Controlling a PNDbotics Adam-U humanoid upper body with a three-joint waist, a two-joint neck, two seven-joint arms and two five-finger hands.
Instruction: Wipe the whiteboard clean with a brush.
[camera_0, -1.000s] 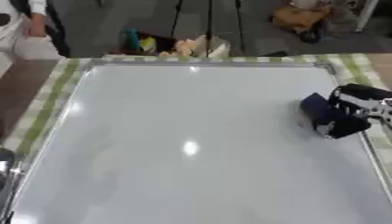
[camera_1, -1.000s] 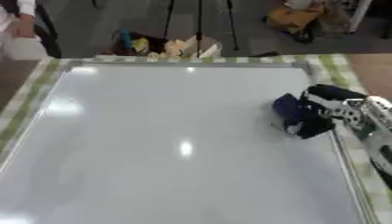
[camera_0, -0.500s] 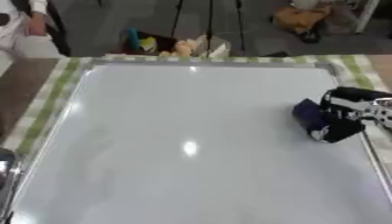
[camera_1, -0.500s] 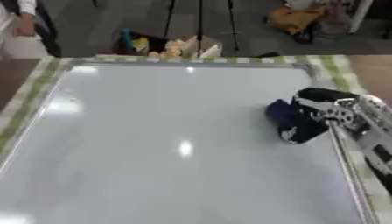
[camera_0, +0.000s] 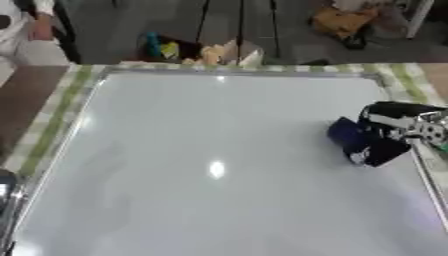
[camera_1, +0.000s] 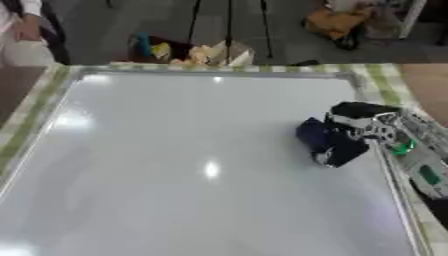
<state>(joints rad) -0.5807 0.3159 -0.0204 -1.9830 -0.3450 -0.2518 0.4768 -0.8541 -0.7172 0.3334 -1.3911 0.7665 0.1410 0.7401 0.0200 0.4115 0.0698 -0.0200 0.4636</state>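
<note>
My right hand (camera_1: 363, 125) curled around the dark brush (camera_1: 325, 142) near the whiteboard (camera_1: 192, 165) edge, risked sliding off its frame.

Glossy white whiteboard (camera_0: 210, 165) framed in silver, over green-and-cream striped cloth (camera_0: 52, 120); dark navy brush (camera_1: 325, 141) in black-and-silver right hand (camera_1: 363, 122).

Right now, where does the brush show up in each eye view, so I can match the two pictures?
Left eye view: the brush lies at the whiteboard's right side, held by the right hand.
Right eye view: same brush, shifted toward centre.
Shared landmark: the glare spot on the whiteboard, left of the brush.
</note>
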